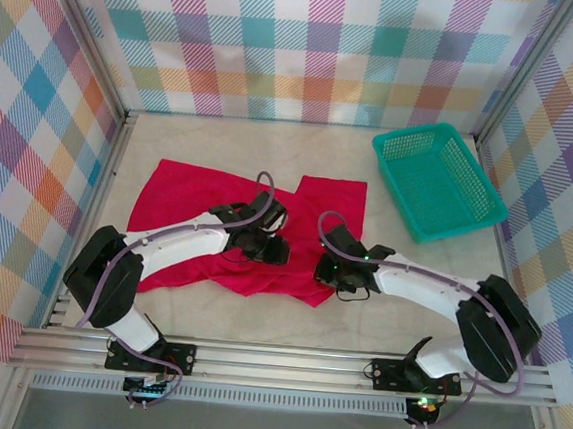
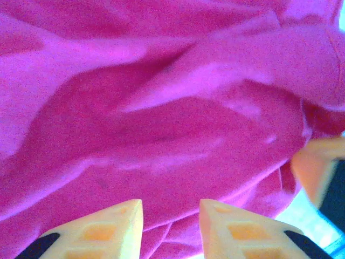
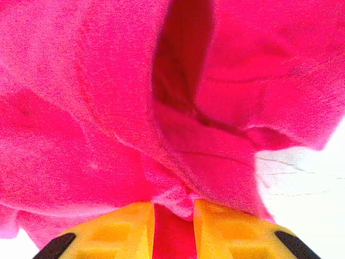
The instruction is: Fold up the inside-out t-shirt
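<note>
The inside-out t-shirt (image 1: 183, 193) lies spread and rumpled across the middle of the table, bright red. My left gripper (image 1: 269, 245) sits low over its near middle part. In the left wrist view its fingers (image 2: 171, 216) stand apart, with wrinkled cloth (image 2: 161, 108) just beyond them and none pinched between the tips. My right gripper (image 1: 326, 268) is at the shirt's near right hem. In the right wrist view it (image 3: 173, 216) is part open, with a bunched fold of the shirt (image 3: 97, 108) between its fingers. One of the right gripper's fingertips (image 2: 318, 167) shows at the edge of the left wrist view.
A teal mesh basket (image 1: 404, 137) stands at the back right of the table. Checked walls close in the table on three sides. Bare tabletop (image 1: 218, 309) runs between the shirt and the rail at the near edge.
</note>
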